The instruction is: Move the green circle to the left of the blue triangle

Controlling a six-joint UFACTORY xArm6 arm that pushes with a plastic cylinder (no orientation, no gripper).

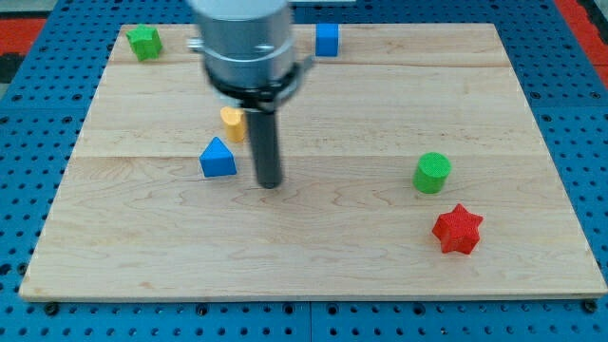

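The single camera looked down at a steep angle from beyond the frame's bottom edge. It sat near enough that the wooden tabletop (380,275) nearly filled the frame.

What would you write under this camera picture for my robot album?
My tip rests just right of the blue triangle, far from the green circle waiting near the red star.

My body: fat grey metal cylinder, lighter band round its lower part, black collar ring under it with small lugs sticking out each side. Below that a straight dark, slightly glossy rod, ending in my tip (271,184), flat-ended.
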